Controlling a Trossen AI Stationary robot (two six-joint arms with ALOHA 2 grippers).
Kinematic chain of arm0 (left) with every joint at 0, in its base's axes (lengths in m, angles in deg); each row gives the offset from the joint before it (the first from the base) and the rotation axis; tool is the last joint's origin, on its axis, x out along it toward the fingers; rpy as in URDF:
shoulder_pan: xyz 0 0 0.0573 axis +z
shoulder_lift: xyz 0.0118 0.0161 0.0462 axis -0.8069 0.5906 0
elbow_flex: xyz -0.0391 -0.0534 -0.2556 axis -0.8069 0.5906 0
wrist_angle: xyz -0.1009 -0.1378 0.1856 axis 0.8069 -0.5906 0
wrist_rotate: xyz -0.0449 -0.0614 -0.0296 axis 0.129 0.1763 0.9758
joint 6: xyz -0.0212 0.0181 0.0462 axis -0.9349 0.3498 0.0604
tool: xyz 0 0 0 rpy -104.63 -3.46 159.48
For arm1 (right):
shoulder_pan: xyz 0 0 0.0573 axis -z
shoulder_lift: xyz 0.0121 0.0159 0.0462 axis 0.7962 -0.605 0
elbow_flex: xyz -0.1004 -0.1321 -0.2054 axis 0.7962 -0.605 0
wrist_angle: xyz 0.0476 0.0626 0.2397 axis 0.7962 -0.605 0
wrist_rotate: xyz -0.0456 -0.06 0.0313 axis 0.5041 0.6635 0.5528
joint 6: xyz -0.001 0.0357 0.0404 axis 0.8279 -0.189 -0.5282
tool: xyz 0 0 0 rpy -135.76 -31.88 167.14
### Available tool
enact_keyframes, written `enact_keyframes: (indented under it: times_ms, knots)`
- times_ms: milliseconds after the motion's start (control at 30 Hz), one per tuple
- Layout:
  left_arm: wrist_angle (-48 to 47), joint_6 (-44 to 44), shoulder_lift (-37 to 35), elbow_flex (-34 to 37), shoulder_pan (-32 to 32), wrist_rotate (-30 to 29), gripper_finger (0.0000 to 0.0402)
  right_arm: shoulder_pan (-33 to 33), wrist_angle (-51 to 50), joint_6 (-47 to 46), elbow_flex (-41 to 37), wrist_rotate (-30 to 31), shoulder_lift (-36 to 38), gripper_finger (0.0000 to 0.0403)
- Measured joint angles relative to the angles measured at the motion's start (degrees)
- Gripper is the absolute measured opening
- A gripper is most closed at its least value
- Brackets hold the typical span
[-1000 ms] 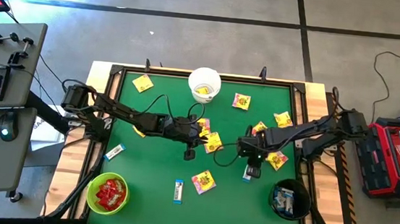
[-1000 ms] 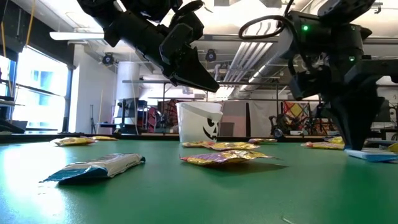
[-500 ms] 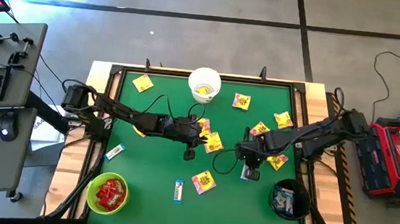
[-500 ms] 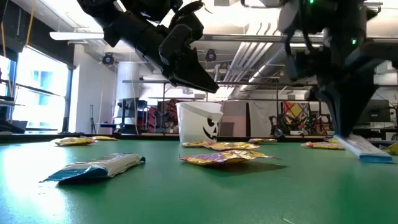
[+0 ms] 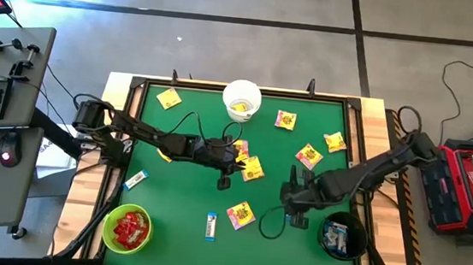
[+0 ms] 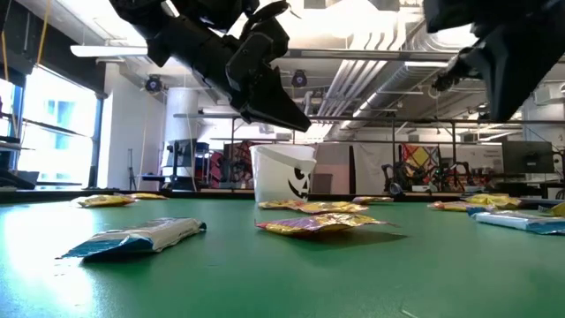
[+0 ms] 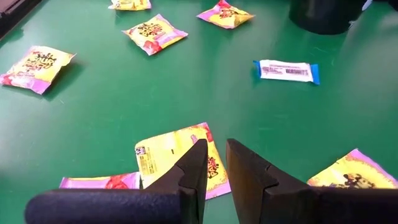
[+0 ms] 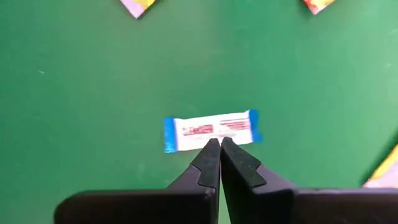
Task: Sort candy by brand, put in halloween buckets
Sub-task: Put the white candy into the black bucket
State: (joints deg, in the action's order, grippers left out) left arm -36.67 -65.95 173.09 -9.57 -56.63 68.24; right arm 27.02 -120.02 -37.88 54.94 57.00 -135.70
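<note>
Overhead, a green desk (image 5: 179, 200) holds scattered candy and three buckets: a white bucket (image 5: 242, 99) at the far edge, a green bucket (image 5: 128, 228) full of red packets at the near left corner, and a black bucket (image 5: 343, 235) at the near right corner. The right tool (image 8: 220, 144) hangs above the desk beside the black bucket, its fingers pressed together with nothing between them; a white-and-blue bar (image 8: 212, 130) lies flat on the felt just past its tips. The left tool (image 7: 215, 151) hovers near the desk's middle over a yellow packet (image 7: 177, 155), jaws slightly parted and empty. More yellow packets lie around the centre and far side.
</note>
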Motion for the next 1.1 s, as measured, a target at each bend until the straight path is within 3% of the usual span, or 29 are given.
enact_keyframes:
  times_ms: [400, 733, 1100]
  knots:
    - [6.0, -5.1, 4.2, -2.7, 0.3, 7.4, 0.0044, -7.9, 9.4, -13.9, -11.9, 4.3, 0.0, 0.0000]
    - [2.0, -13.6, 16.5, -16.2, 1.7, 16.6, 0.0022, -8.0, 16.4, -9.0, -17.3, 8.3, 0.0, 0.0000]
    - [-3.0, -14.7, 25.8, -28.2, 1.6, 19.5, 0.0082, -7.4, 26.2, -5.5, -23.1, 8.0, 0.0, 0.0000]
